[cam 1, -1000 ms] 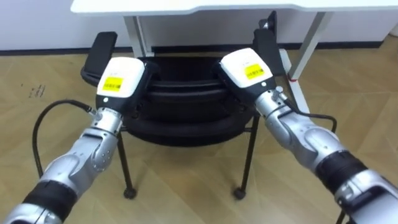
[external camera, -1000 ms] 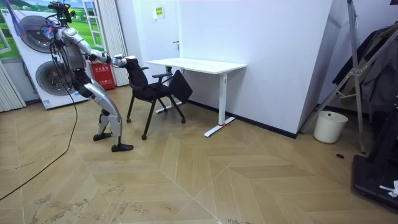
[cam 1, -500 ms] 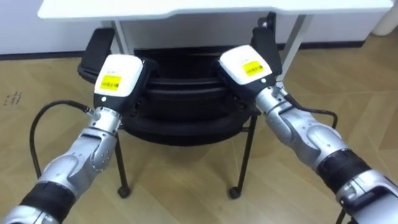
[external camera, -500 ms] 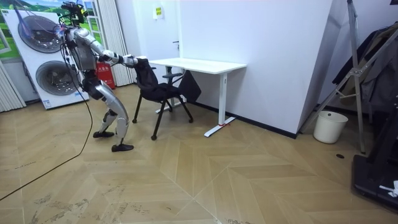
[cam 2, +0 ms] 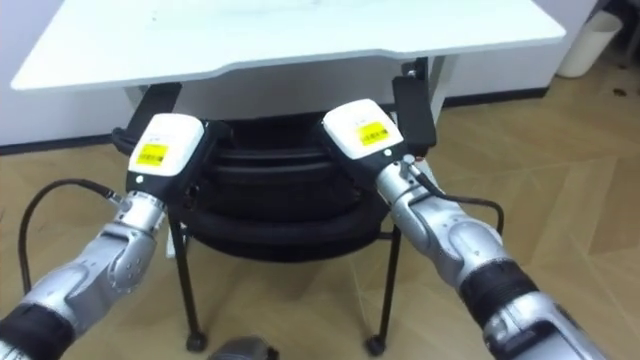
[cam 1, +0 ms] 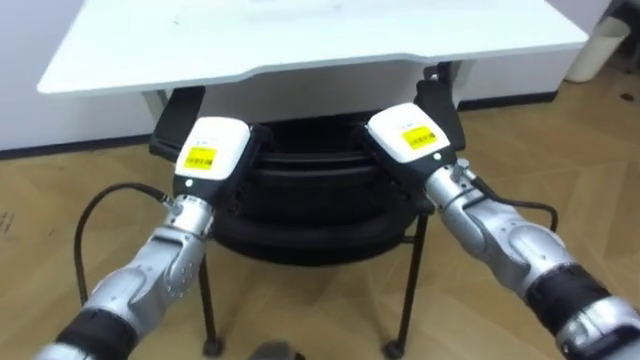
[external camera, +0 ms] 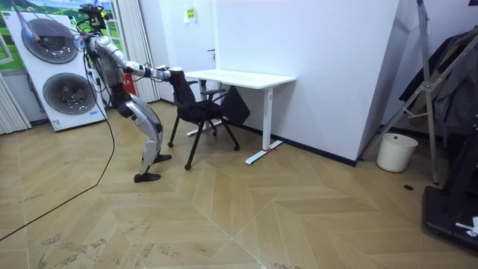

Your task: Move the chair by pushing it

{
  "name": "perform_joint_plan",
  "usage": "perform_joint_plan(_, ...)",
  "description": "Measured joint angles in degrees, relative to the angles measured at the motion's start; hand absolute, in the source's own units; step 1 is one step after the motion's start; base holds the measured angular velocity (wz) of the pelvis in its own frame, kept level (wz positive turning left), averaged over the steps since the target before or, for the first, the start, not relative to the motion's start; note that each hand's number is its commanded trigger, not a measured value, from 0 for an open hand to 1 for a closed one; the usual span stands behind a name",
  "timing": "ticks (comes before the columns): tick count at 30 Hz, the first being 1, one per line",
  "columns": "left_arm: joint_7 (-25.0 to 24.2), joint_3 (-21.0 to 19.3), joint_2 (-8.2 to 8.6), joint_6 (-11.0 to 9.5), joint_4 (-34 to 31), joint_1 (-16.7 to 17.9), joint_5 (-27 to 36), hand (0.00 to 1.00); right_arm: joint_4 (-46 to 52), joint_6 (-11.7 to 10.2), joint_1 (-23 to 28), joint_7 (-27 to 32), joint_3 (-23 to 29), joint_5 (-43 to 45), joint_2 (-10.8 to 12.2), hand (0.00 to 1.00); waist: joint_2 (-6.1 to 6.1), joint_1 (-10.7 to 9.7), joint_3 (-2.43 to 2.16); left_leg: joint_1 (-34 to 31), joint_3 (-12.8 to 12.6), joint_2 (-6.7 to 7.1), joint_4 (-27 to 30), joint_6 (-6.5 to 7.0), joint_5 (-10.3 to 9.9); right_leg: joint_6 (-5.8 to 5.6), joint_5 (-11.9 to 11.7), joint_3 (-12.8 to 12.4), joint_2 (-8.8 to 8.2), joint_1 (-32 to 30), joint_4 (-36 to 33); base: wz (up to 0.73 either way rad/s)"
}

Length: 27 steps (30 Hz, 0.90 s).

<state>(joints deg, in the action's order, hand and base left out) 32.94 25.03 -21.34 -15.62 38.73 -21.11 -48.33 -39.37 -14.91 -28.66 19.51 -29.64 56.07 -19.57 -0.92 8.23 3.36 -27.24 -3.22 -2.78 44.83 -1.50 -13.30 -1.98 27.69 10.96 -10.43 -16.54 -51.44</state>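
A black chair (cam 1: 310,180) with armrests stands with its backrest toward me and its seat partly under the white desk (cam 1: 300,40). My left hand (cam 1: 212,150) rests on the left end of the backrest's top edge. My right hand (cam 1: 408,135) rests on the right end. Both hands show only their white backs with yellow labels. In the room view I stand leaning forward behind the chair (external camera: 202,112), one foot back and both arms stretched out to its backrest, at the left end of the desk (external camera: 239,77).
The desk's white legs (external camera: 265,127) stand just beyond the chair. Stacked washing machines (external camera: 52,75) and a red extinguisher (external camera: 127,90) are behind me. A white bin (external camera: 393,152) and a clothes rack (external camera: 441,90) stand far off at the room view's right. Open wooden floor lies around.
I have stepped forward with both hands on the backrest. The chair has rolled toward the desk and its seat now lies further under the desktop.
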Motion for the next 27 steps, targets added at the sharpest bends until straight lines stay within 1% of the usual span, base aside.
perform_joint_plan(1, -0.09, 0.00, -0.04, -0.09, 0.22, -0.29, 0.00, 1.00, 0.03, 0.00, 0.08, 0.31, 0.14, 0.15, -0.02, 1.00, -0.04, -0.08, -0.03, 0.01, 0.02, 0.42, 0.00, 0.14, 0.03, -0.17, -0.05, -0.09, -0.31, 0.00, 0.12, -0.06)
perform_joint_plan(2, -0.42, -0.07, -0.09, -0.45, 0.77, -0.83, 0.01, 1.00, 0.06, 0.01, 0.16, 0.52, 0.21, 0.32, -0.01, 1.00, 0.09, -0.10, -0.14, -0.01, 0.02, 0.76, -0.02, 1.42, 0.58, -0.56, -0.21, -0.22, -0.46, 0.07, 0.53, -0.09)
perform_joint_plan(4, -1.03, -0.13, -0.17, -0.77, 0.78, -1.40, 0.00, 1.00, 0.23, -0.03, 0.17, 0.51, 0.49, 0.32, 0.04, 1.00, -0.11, -0.09, -0.23, -0.05, -0.10, 1.18, -0.27, 2.18, 0.28, -0.86, -0.27, -0.66, -0.66, 0.04, 1.22, -0.09)
perform_joint_plan(7, -1.22, -0.19, -0.54, -0.94, 0.26, -1.77, -0.03, 1.00, 0.93, 0.07, 0.17, 0.27, 0.85, 0.33, 0.07, 1.00, -0.44, -0.06, -0.45, -0.12, -0.34, 1.19, -1.48, 2.37, 0.18, -1.50, -1.23, -1.03, -0.47, -0.13, 3.58, -0.15)
perform_joint_plan(8, -1.17, -0.20, -0.68, -1.00, 0.21, -1.76, -0.04, 1.00, 1.01, 0.11, 0.17, 0.27, 0.84, 0.39, 0.08, 1.00, -0.50, -0.04, -0.48, -0.05, -0.35, 1.23, -1.75, 2.37, 0.19, -1.50, -1.48, -1.06, -0.49, -0.09, 3.98, -0.10)
perform_joint_plan(9, -1.16, -0.34, -0.67, -1.04, 0.11, -1.76, -0.18, 1.00, 1.23, 0.53, 0.23, 0.27, 0.84, 0.40, 0.11, 1.00, -0.71, -0.06, -0.58, 0.05, -0.37, 1.30, -2.45, 2.60, 0.36, -1.62, -1.92, -1.03, -0.44, 0.01, 4.77, -0.04)
perform_joint_plan(10, -1.19, -0.85, -0.92, -1.02, -0.09, -1.71, -0.77, 1.00, 1.51, 0.77, 0.27, 0.28, 0.85, 0.40, 0.11, 1.00, -0.99, -0.06, -0.54, 0.08, -0.40, 1.39, -3.11, 3.17, 0.73, -1.66, -2.16, -0.89, -0.46, 0.04, 5.35, 0.00)
perform_joint_plan(12, -1.58, -1.67, -1.11, -0.88, -1.28, -1.33, -1.43, 1.00, 2.18, 1.23, 0.31, 0.26, 0.85, 0.39, 0.15, 1.00, -1.33, -0.04, -0.58, -0.06, -0.39, 1.36, -3.75, 3.20, 0.79, -1.71, -2.36, -0.85, -0.57, -0.10, 6.22, -0.02)
perform_joint_plan(14, -2.26, -2.14, -1.71, -0.50, -2.92, -0.66, -1.52, 1.00, 2.73, 1.46, 0.33, 0.11, 0.82, 0.44, 0.34, 1.00, -1.66, -0.04, -0.67, -0.07, -0.41, 1.40, -4.42, 3.20, 0.79, -1.73, -2.41, -0.80, -0.59, -0.15, 7.05, -0.06)
perform_joint_plan(15, -2.72, -2.67, -1.78, 0.16, -4.54, 0.16, -1.84, 1.00, 3.39, 1.89, 0.46, -0.24, 0.82, 0.45, 0.44, 1.00, -2.07, -0.04, -0.72, -0.05, -0.48, 1.50, -4.54, 3.25, 0.75, -1.75, -2.41, -0.74, -0.76, -0.16, 7.18, 0.00)
perform_joint_plan(16, -3.56, -3.26, -1.86, 0.73, -6.18, 1.01, -2.05, 1.00, 3.96, 2.20, 0.93, -0.40, 0.83, 0.38, 0.50, 1.00, -2.62, -0.03, -0.95, 0.08, -0.60, 1.70, -4.56, 3.52, 0.56, -1.85, -2.39, -0.56, -1.08, -0.04, 7.13, 0.00)
perform_joint_plan(17, -3.87, -3.30, -1.97, 0.80, -6.61, 1.21, -2.09, 1.00, 4.21, 2.32, 1.23, -0.40, 0.83, 0.19, 0.51, 1.00, -2.86, 0.01, -1.02, 0.31, -0.67, 1.82, -4.58, 3.71, 0.42, -1.98, -2.40, -0.55, -1.23, 0.17, 7.12, 0.04)
perform_joint_plan(18, -4.42, -3.33, -2.08, 0.80, -7.07, 1.67, -2.08, 1.00, 4.45, 2.41, 1.80, -0.41, 0.78, 0.09, 0.55, 1.00, -3.24, 0.10, -0.94, 1.16, -0.73, 2.26, -4.72, 3.79, 0.10, -1.85, -2.47, -0.55, -1.42, 1.05, 7.11, 0.00)
perform_joint_plan(19, -4.68, -3.42, -1.96, 0.83, -7.29, 2.16, -2.08, 1.00, 4.49, 2.47, 2.14, -0.40, 0.59, 0.08, 0.57, 1.00, -3.37, 0.38, -0.91, 2.11, -1.14, 2.33, -4.70, 3.92, -0.57, -1.88, -2.41, -0.84, -1.48, 1.82, 7.20, -0.07)
perform_joint_plan(20, -4.64, -3.41, -1.65, 0.83, -7.32, 2.35, -2.08, 1.00, 4.41, 2.48, 2.17, -0.40, 0.48, 0.07, 0.59, 1.00, -3.39, 0.69, -0.88, 2.56, -1.38, 2.19, -4.69, 3.70, -0.77, -1.93, -2.36, -1.09, -1.40, 2.17, 7.38, -0.16)
perform_joint_plan(21, -4.74, -3.41, -1.47, 0.83, -7.26, 2.43, -2.13, 1.00, 4.35, 2.68, 2.46, -0.26, 0.42, 0.08, 0.74, 1.00, -3.29, 1.30, -0.87, 3.10, -1.51, 1.95, -4.73, 3.52, -1.09, -1.93, -2.37, -1.18, -1.11, 2.88, 8.03, -0.14)
perform_joint_plan(22, -4.68, -3.76, -1.74, 0.65, -7.17, 2.30, -2.60, 1.00, 4.45, 2.84, 2.44, -0.20, 0.49, 0.08, 1.18, 1.00, -3.33, 1.50, -0.85, 3.17, -1.45, 1.74, -4.72, 3.44, -1.32, -1.92, -2.40, -1.22, -0.70, 3.15, 8.45, -0.08)
perform_joint_plan(24, -4.50, -3.92, -1.88, 0.41, -7.14, 2.05, -2.62, 1.00, 4.41, 3.30, 2.24, -0.18, 0.49, -0.03, 1.22, 1.00, -3.28, 1.66, -0.81, 3.12, -1.15, 1.64, -4.69, 3.14, -1.59, -1.90, -2.49, -1.22, 0.10, 3.40, 9.20, 0.00)
perform_joint_plan(27, -4.21, -3.93, -1.87, 0.30, -7.08, 1.35, -2.61, 1.00, 4.86, 3.67, 1.97, 0.47, 0.48, -0.02, 1.07, 1.00, -3.11, 1.62, -0.74, 2.48, -0.26, 1.32, -5.25, 2.66, -1.18, -1.68, -2.61, -0.66, 1.25, 3.60, 10.93, 0.09)
